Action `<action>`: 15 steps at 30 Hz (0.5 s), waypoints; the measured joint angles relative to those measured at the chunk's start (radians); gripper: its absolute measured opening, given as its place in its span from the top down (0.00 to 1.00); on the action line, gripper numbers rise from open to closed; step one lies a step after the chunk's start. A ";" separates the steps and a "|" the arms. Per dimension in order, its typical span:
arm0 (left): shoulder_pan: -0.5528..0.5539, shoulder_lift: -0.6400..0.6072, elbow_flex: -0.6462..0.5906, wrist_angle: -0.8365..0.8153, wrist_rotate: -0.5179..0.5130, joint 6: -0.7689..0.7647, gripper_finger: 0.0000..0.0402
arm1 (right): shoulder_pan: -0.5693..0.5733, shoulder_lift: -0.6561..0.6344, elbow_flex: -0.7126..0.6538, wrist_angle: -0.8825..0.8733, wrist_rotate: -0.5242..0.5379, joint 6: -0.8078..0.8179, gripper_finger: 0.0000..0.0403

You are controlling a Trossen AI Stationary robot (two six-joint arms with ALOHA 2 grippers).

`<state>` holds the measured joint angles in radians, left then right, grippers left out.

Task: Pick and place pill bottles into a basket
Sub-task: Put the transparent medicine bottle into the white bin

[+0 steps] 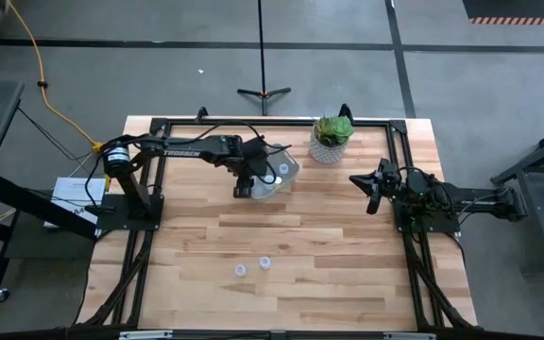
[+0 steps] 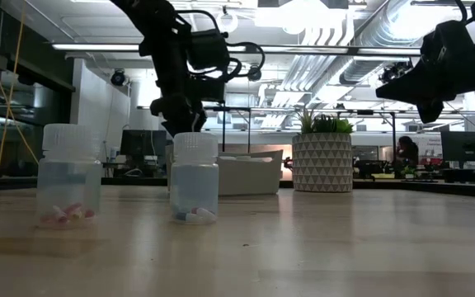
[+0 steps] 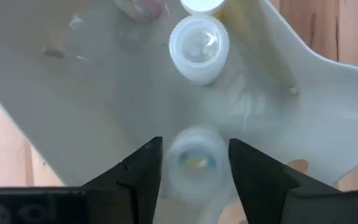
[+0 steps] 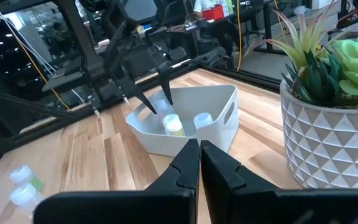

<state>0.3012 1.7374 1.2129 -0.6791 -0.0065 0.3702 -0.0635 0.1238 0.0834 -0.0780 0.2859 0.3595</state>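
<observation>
The wooden table (image 1: 348,246) carries everything. Near its far edge, right of centre, stands the white pot with a green plant (image 1: 331,138). Just left of the pot, also near the far edge, sits the basket (image 1: 284,172), holding several pill bottles (image 4: 173,124); the wrist views show at least three.

The left gripper (image 1: 245,186) hangs over the basket's left end, fingers (image 3: 143,174) pointing down into it and spread fairly wide on either side of one bottle (image 3: 193,163) lying on the basket floor. Whether they touch it cannot be told. Another capped bottle (image 3: 198,48) lies farther in.

The right gripper (image 1: 370,192) hovers above the table near the right edge, fingers (image 4: 225,171) pressed together and holding nothing.

Two pill bottles stand upright near the front edge, around the middle: one (image 1: 241,270) beside the other (image 1: 264,263), slightly apart.
</observation>
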 joint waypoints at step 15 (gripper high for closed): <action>0.000 0.000 0.202 -0.203 -0.082 -0.067 0.19 | 0.000 0.000 0.000 -0.008 0.000 0.001 0.98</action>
<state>0.3008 1.7370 1.4153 -0.8819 -0.0884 0.3036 -0.0637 0.1240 0.0834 -0.0864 0.2858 0.3605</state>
